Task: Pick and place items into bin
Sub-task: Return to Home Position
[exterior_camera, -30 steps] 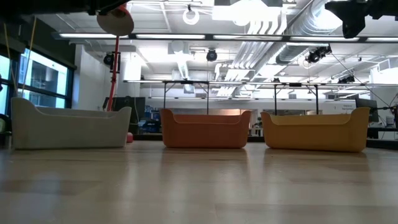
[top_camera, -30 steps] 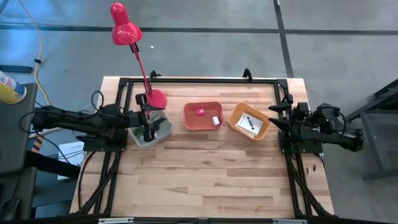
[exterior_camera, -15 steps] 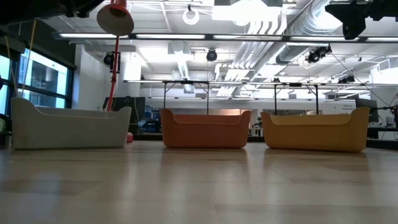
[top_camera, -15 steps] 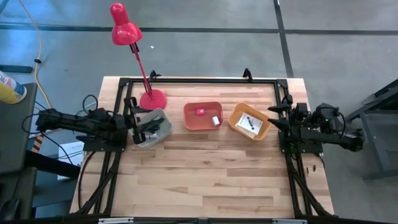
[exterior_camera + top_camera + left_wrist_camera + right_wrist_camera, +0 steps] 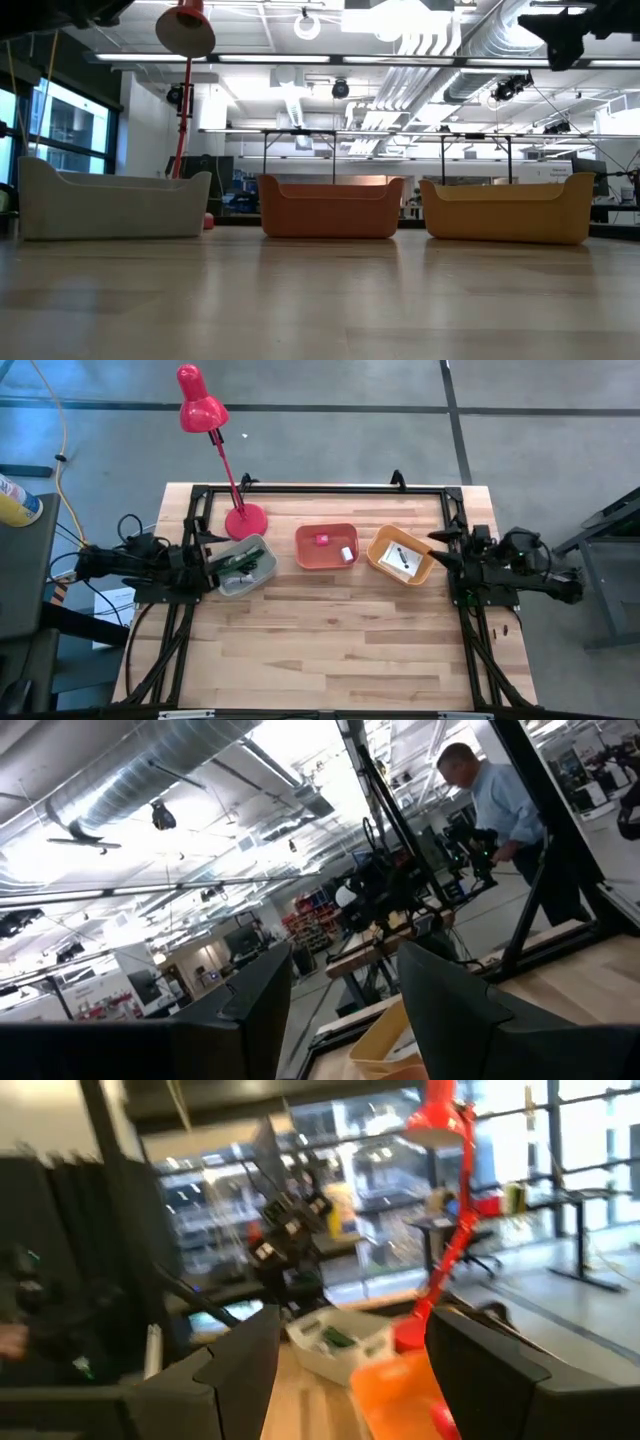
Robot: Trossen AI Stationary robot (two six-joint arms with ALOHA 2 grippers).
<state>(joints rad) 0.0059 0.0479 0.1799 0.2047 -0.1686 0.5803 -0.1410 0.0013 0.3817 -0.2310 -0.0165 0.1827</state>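
left gripper [image 5: 216, 565] fingers spread, nothing between them, sits at the left edge of the wooden table [image 5: 330, 650], just beside the grey bin [image 5: 110, 205]. right gripper [image 5: 441, 547] also spread and empty, at the right edge beside the yellow bin [image 5: 505, 210]. white card [image 5: 401, 558] with dark print lies inside the yellow bin; can't tell if a second one is under it. orange bin [image 5: 330, 208] between the two holds a pink block [image 5: 321, 540] and a white block [image 5: 346, 552]. grey bin has a green-handled tool [image 5: 238, 564] among dark bits. red lamp [image 5: 200, 410] stands back-left. left wrist view catches a person [image 5: 500, 800] in the room beyond.
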